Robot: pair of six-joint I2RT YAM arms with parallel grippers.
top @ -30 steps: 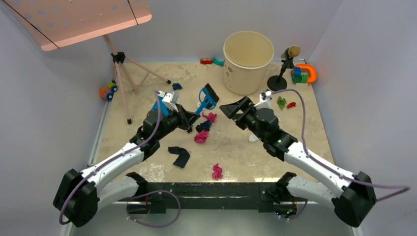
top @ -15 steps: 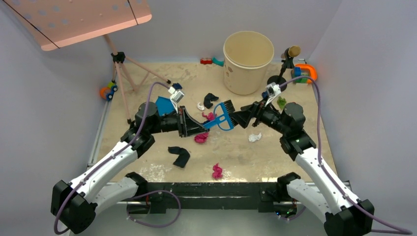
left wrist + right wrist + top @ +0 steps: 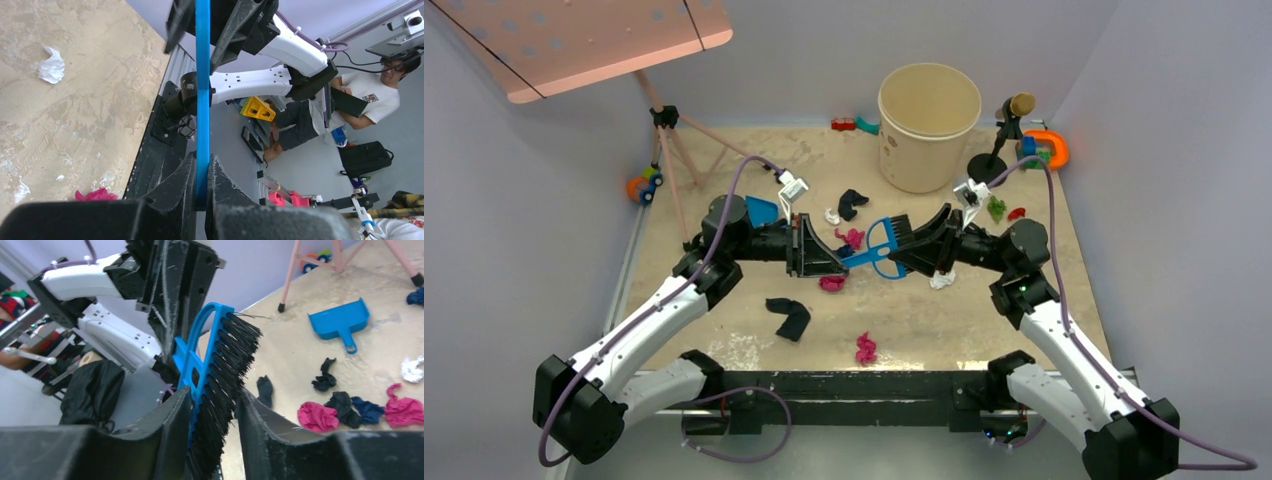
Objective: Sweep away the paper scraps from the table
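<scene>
**A:** Why does the brush (image 3: 880, 236) hang in the air in front of the tub (image 3: 929, 140)?

**B:** It looks like a handover. The left fingers (image 3: 177, 187) are clamped tight on its thin blue handle, and the bristled head points at the other arm. The right fingers (image 3: 165, 427) stand either side of that head, about half closed. I can't tell whether they press on it yet.

**A:** Why swap hands?

**B:** My guess is the dustpan (image 3: 762, 211). It lies flat to the left front of the tub, just behind the left arm. That arm probably needs to be free for it while the right one sweeps.

**A:** And the paper scraps (image 3: 865, 348)?

**B:** They're all on the table (image 3: 924, 320), unswept. Most are scattered in front of the tub, under the brush and nearer than it, and a green and a red one sit to the tub's front right.

**A:** What differs from a second ago?

**B:** Then the left arm held the brush farther back, off the tub's left front. The right fingers gaped wide, well clear of it. Now both arms are stretched level to meet, the head sits between the right fingers, and those have narrowed. The scraps look unmoved.
</scene>
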